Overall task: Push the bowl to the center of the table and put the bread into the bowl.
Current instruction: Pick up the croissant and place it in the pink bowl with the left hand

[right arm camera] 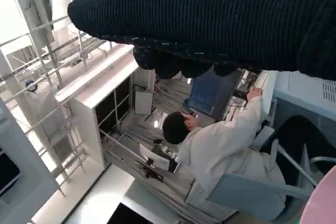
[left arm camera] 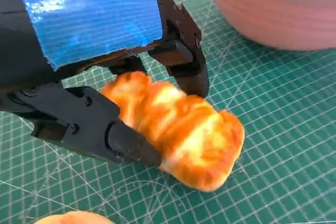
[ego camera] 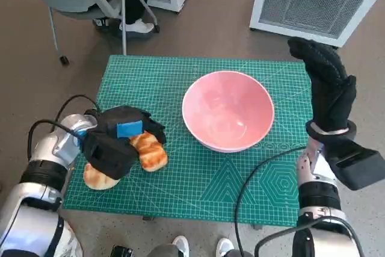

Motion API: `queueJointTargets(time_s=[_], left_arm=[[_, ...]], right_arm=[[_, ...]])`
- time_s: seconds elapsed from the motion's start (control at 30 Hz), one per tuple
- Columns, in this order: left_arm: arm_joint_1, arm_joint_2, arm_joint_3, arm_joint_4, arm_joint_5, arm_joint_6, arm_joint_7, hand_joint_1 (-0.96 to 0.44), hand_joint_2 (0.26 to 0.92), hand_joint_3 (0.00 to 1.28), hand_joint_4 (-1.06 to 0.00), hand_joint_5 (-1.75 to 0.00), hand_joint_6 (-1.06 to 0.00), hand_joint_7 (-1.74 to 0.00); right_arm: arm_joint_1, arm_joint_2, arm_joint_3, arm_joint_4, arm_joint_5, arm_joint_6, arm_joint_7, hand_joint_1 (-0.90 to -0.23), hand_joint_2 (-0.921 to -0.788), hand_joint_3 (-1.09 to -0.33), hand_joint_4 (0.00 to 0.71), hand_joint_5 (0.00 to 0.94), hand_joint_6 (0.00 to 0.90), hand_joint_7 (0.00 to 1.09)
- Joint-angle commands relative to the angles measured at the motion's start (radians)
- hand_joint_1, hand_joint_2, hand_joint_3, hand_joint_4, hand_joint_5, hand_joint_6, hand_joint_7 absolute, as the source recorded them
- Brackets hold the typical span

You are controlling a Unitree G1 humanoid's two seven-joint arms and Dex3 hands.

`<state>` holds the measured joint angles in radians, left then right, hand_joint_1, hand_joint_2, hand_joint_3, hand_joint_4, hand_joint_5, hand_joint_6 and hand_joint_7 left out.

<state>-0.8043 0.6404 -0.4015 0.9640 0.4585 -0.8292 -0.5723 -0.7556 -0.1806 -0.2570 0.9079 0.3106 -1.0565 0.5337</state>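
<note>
- You have one green cutting mat (ego camera: 198, 179) covering the small table, with brown floor around it.
- One pink bowl (ego camera: 228, 110) sits near the mat's middle.
- Two hands: your left hand (ego camera: 117, 138) grips a bread roll between its fingers; your right hand (ego camera: 325, 85) hangs raised beside the bowl, fingers bent, holding nothing.
- Two breads: the gripped bread roll (left arm camera: 181, 128) on the mat, and a second bread (ego camera: 98, 179) just beside it.
- One person (right arm camera: 220, 148) sits in the room.

Glossy smooth pink bowl (ego camera: 228, 110), matt gridded green mat (ego camera: 180, 179), black knitted glove (ego camera: 328, 88).
</note>
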Motion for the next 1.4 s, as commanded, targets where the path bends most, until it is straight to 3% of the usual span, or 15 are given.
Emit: queueJointTargets(time_s=[0.03, 0.33, 0.53, 0.73, 1.3, 1.4], left_arm=[[-0.035, 0.033, 0.074, -0.041, -0.119, -0.015, -0.070, 0.00, 0.917, 0.05, -0.61, -1.41, -0.82, -0.78], [-0.098, 0.034, 0.216, -0.190, -0.310, 0.099, -0.159, 0.00, 0.920, 0.04, -0.64, -1.23, -0.74, -1.02], [-0.145, -0.011, 0.271, -0.285, -0.363, 0.165, -0.125, 0.00, 0.920, 0.04, -0.65, -1.15, -0.73, -1.13], [-0.221, -0.080, 0.258, -0.341, -0.321, 0.201, -0.061, 0.00, 0.918, 0.04, -0.66, -1.12, -0.73, -1.13], [-0.467, -0.279, 0.106, 0.090, -0.081, 0.091, 0.132, 0.00, 0.920, 0.06, -0.64, -1.15, -0.71, -1.15], [-0.485, -0.301, 0.083, 0.141, -0.048, 0.079, 0.164, 0.00, 0.920, 0.05, -0.68, -1.13, -0.67, -1.17]], right_arm=[[0.024, 0.003, -0.001, 0.014, -0.001, 0.006, -0.004, -0.595, -0.921, -0.777, 0.367, 0.002, 0.258, 0.25], [0.025, 0.004, -0.005, 0.018, 0.009, 0.011, 0.002, -0.591, -0.921, -0.779, 0.368, 0.002, 0.261, 0.25], [0.028, 0.006, -0.005, 0.016, 0.011, 0.014, 0.003, -0.594, -0.921, -0.780, 0.369, 0.002, 0.262, 0.24], [0.030, 0.008, -0.005, 0.007, 0.013, 0.020, -0.002, -0.595, -0.921, -0.780, 0.369, 0.001, 0.264, 0.24], [0.069, 0.020, 0.005, -0.063, 0.001, 0.029, -0.035, -0.591, -0.921, -0.783, 0.367, 0.000, 0.265, 0.24], [0.077, 0.022, 0.008, -0.077, -0.002, 0.033, -0.043, -0.591, -0.921, -0.784, 0.367, 0.000, 0.264, 0.24]])
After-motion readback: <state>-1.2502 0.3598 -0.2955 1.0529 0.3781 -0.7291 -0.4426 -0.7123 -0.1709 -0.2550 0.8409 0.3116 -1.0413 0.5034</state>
